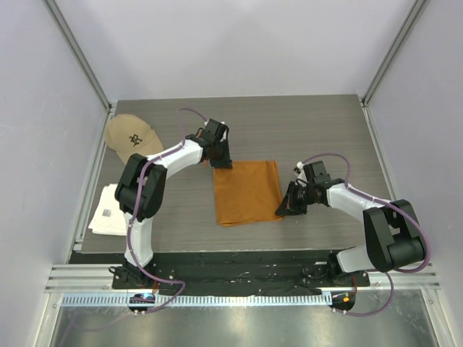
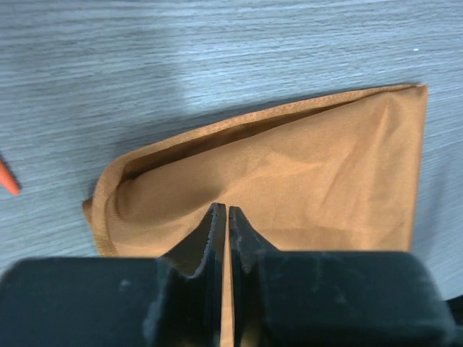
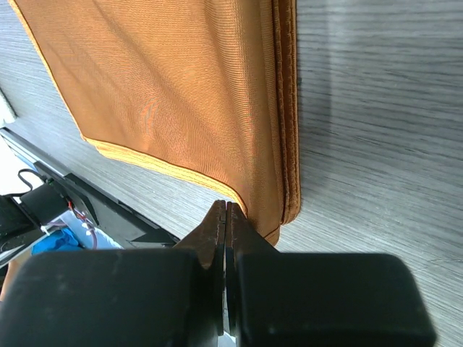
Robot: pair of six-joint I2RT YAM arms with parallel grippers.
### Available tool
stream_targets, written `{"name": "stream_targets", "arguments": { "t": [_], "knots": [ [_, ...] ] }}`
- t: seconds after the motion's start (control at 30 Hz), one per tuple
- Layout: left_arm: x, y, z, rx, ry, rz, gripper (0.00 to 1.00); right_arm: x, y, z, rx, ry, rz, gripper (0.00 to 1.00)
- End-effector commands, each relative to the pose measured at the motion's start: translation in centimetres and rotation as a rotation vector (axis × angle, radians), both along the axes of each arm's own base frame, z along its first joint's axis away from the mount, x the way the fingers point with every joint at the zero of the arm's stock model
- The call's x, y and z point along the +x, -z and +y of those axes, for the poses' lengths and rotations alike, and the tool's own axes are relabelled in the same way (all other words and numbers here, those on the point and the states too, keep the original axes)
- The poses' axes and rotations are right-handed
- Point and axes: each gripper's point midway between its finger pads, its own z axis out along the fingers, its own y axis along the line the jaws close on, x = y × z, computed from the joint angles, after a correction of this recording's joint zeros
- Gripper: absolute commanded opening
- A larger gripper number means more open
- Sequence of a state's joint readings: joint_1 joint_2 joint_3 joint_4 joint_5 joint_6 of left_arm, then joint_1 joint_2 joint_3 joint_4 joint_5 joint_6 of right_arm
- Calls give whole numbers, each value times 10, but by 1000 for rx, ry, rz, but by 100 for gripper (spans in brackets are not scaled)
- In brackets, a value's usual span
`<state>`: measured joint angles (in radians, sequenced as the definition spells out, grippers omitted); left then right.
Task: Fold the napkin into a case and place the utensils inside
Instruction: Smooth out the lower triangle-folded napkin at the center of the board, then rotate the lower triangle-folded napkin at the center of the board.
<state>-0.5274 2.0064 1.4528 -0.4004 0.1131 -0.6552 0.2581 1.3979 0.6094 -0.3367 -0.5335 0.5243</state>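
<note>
Napkin [image 1: 247, 191] lies folded near the middle of the table [image 1: 304, 123], a layered rectangle with stacked hems along one edge, not yet a narrow case. Left gripper [image 2: 223, 211] is just opening over the far-left corner, with a sliver of orange cloth showing between its jaws. Right gripper [image 3: 224, 207] is closed tight at the near-right corner; it may be only touching the hem, as the wrist view does not settle whether cloth is caught. Risk: a lift may take the top layer alone and open the fold. Uneven pull between the arms would skew the hems. Tan cap [image 1: 132, 134] and white towel [image 1: 108, 210] lie close together at the left.
</note>
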Motion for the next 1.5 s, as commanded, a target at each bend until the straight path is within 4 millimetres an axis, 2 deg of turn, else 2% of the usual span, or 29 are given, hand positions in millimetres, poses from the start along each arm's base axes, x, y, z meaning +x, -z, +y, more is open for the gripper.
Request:
{"name": "stream_targets", "arguments": {
  "t": [0.0, 0.03, 0.13, 0.2, 0.23, 0.27, 0.3, 0.33, 0.4, 0.43, 0.47, 0.5, 0.53, 0.6, 0.63, 0.7, 0.73, 0.77, 0.8, 0.83, 0.87, 0.9, 0.97, 1.0, 1.07, 1.1, 1.23, 1.33, 1.47],
  "knots": [
    [16, -32, 8, 28, 50, -134, 14, 10, -10, 0, -5, -7, -72, 1],
    [16, -36, 11, 33, 54, -151, 25, 14, -10, -2, -17, -1, -82, 1],
    [21, -42, 20, 60, 60, -167, 36, 39, -27, 4, -9, 13, -137, 1],
    [22, -42, 32, 82, 32, -138, 35, 56, -36, 5, -19, 28, -175, 1],
    [22, -43, 35, 81, 27, -136, 34, 76, -52, 9, -11, 34, -230, 3],
    [23, -51, 39, 78, 11, -152, 35, 87, -58, 11, -8, 49, -245, 4],
    [20, -49, 43, 81, -5, -150, 36, 97, -55, 16, -4, 49, -231, 4],
    [20, -52, 48, 84, -27, -160, 36, 119, -76, 26, 26, 43, -297, 5],
    [19, -55, 60, 71, -81, -152, 38, 141, -72, 38, 26, 34, -295, 6],
    [20, -56, 64, 60, -113, -142, 39, 164, -88, 46, 37, 33, -347, 7],
    [25, -56, 77, 81, -163, -148, 41, 176, -89, 47, 30, 46, -355, 7],
    [23, -52, 83, 82, -179, -141, 43, 185, -74, 50, 23, 46, -317, 8],
    [24, -52, 87, 69, -203, -139, 43, 200, -90, 56, 33, 41, -339, 8],
    [20, -50, 96, 47, -235, -130, 41, 206, -92, 67, 62, 16, -324, 8],
    [22, -54, 94, 21, -242, -152, 40, 203, -96, 75, 64, -7, -326, 8],
    [11, -54, 88, -27, -217, -135, 36, 188, -92, 84, 33, -48, -319, 7],
    [8, -54, 86, -43, -213, -131, 33, 166, -88, 90, 16, -91, -300, 7],
    [7, -58, 83, -72, -216, -137, 33, 155, -85, 91, 8, -104, -290, 7],
    [-2, -56, 80, -98, -198, -120, 32, 133, -65, 86, -14, -116, -239, 7],
    [-5, -58, 79, -110, -197, -119, 33, 121, -73, 85, -2, -117, -249, 7],
    [-11, -53, 80, -118, -201, -105, 32, 108, -70, 84, 0, -128, -234, 6],
    [-15, -53, 77, -136, -195, -98, 33, 87, -55, 77, -11, -141, -190, 5],
    [-24, -53, 77, -157, -198, -93, 32, 69, -61, 67, -24, -137, -214, 4],
    [-27, -52, 76, -166, -193, -87, 33, 52, -46, 56, -51, -134, -176, 4],
    [-37, -48, 70, -187, -166, -67, 31, 40, -44, 43, -88, -135, -194, 3],
    [-41, -48, 65, -197, -145, -58, 30, 28, -31, 33, -119, -129, -159, 2],
    [-71, -37, 37, -199, -48, -1, 29, 14, -15, 15, -118, -91, -109, 1],
    [-89, -29, 28, -159, -20, 10, 29, 10, -8, 8, -132, -82, -108, 1],
    [-100, -28, 29, -123, -15, 0, 28, 9, 5, -4, -151, -37, -81, 1]
  ]
}}
